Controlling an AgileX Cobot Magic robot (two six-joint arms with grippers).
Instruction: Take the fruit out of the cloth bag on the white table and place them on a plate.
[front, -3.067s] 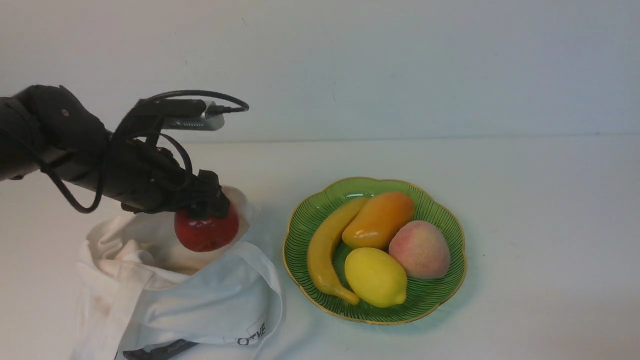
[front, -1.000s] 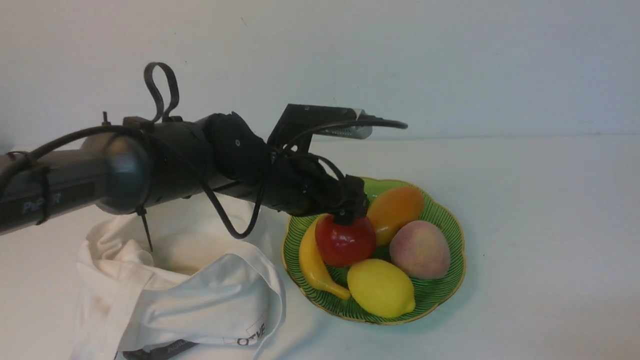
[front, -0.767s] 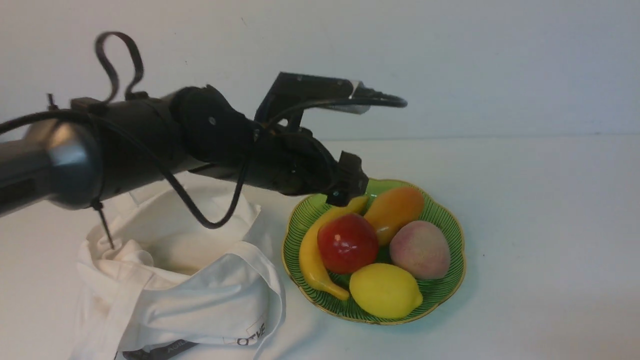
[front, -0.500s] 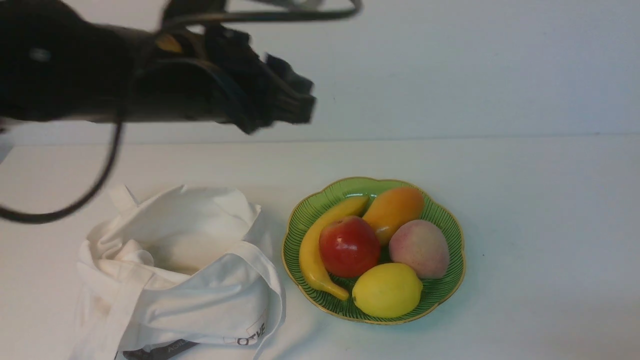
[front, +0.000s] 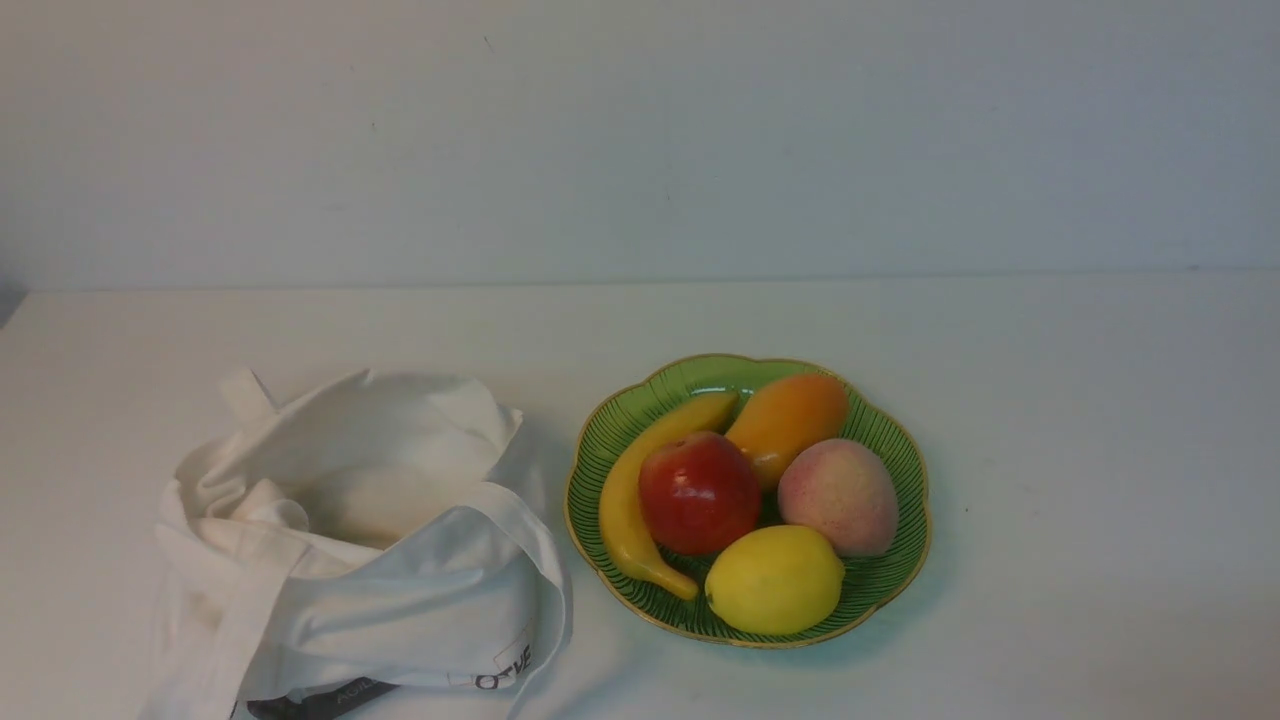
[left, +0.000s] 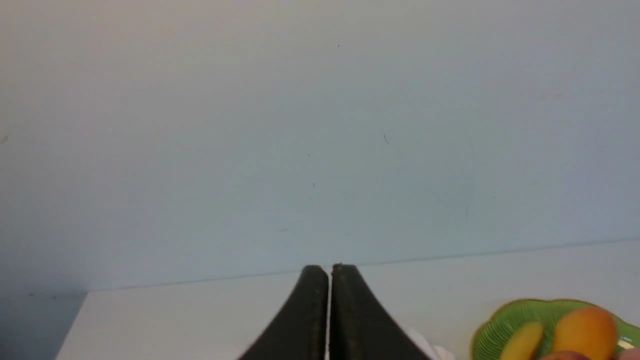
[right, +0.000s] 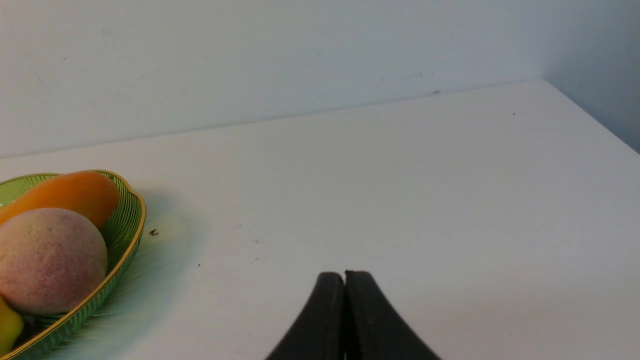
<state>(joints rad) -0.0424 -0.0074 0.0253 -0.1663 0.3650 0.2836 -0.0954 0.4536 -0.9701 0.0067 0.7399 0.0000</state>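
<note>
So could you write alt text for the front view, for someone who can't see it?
A green plate on a white table holds a red apple, banana, mango, peach and lemon. A crumpled white cloth bag lies to its left, mouth open.

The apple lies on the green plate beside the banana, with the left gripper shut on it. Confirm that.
Not quite. The apple does lie on the green plate beside the banana, but the left gripper is shut on nothing, as the left wrist view shows.
</note>
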